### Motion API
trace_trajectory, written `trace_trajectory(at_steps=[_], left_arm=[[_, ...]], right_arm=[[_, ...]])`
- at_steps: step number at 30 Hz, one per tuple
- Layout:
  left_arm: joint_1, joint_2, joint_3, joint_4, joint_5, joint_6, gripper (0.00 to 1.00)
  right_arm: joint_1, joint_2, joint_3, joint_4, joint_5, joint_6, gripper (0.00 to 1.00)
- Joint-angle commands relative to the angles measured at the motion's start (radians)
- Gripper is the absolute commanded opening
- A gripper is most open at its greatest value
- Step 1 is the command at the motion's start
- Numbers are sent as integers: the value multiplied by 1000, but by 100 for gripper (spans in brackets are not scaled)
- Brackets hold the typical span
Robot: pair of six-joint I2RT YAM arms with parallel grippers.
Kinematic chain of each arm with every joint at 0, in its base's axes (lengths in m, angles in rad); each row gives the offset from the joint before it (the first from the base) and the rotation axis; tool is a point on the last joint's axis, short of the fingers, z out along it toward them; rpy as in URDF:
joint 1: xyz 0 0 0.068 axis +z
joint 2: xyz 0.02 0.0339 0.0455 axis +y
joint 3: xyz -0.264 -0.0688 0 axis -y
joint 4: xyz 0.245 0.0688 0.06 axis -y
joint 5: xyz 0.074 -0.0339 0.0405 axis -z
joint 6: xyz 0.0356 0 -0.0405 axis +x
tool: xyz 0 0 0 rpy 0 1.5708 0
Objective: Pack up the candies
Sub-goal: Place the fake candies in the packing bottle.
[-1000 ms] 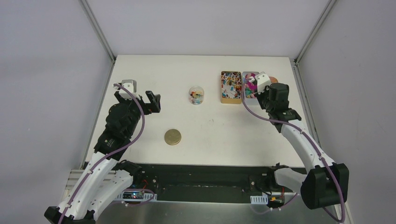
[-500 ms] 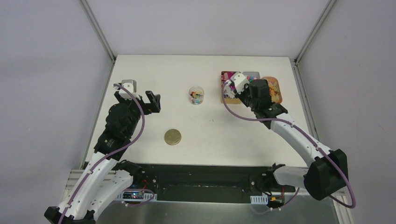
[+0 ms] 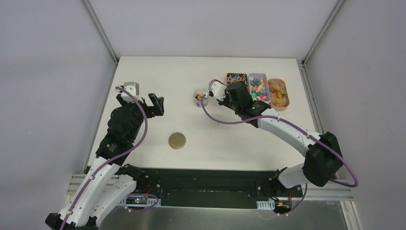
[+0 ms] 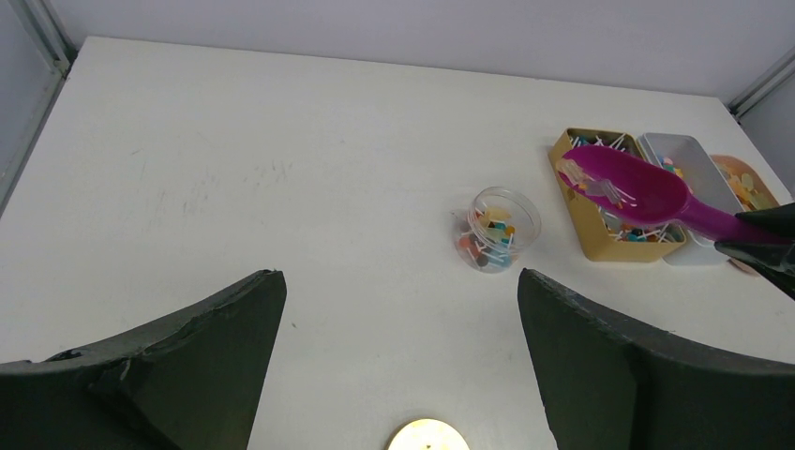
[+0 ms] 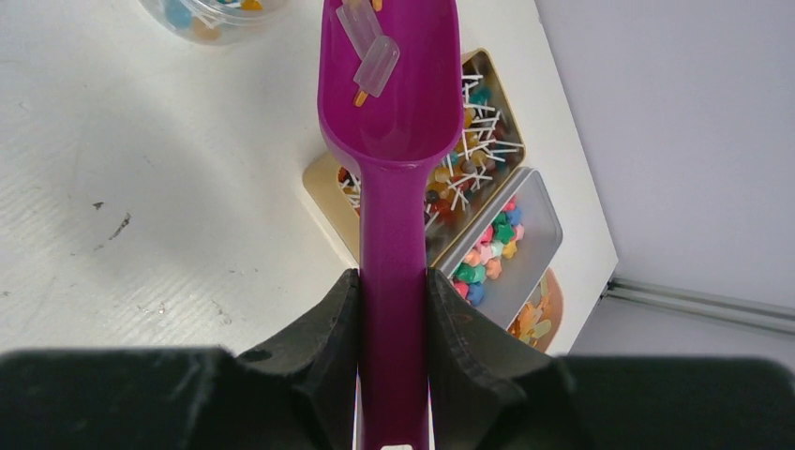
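My right gripper (image 5: 394,300) is shut on the handle of a magenta scoop (image 5: 394,103). A few pale wrapped candies (image 5: 370,47) lie in its bowl. The scoop's tip hangs close beside a clear jar (image 3: 201,97) partly filled with mixed candies, and it also shows in the left wrist view (image 4: 628,187). In the top view the right gripper (image 3: 225,96) is just right of the jar. My left gripper (image 4: 401,356) is open and empty, held above the table left of the jar.
Three containers stand at the back right: a gold tin (image 3: 236,76) of stick candies, a silver tin (image 3: 258,88) of pastel pieces, an orange dish (image 3: 278,92) of amber pieces. A round gold lid (image 3: 177,140) lies near the front middle.
My right arm has swung left from over the tins to beside the jar, carrying the scoop. The left arm has not moved.
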Motion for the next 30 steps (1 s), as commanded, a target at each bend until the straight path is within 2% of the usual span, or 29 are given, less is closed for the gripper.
trace_trajectory(at_steps=[1, 13, 30], left_arm=[[6, -11, 2, 5, -19, 23, 99], [6, -16, 2, 3, -25, 25, 99], [6, -16, 2, 4, -28, 25, 99]], right_arm=[[59, 50, 90, 14, 74, -40, 0], [170, 215, 202, -42, 181, -98, 0], [202, 251, 248, -81, 269, -141, 0]])
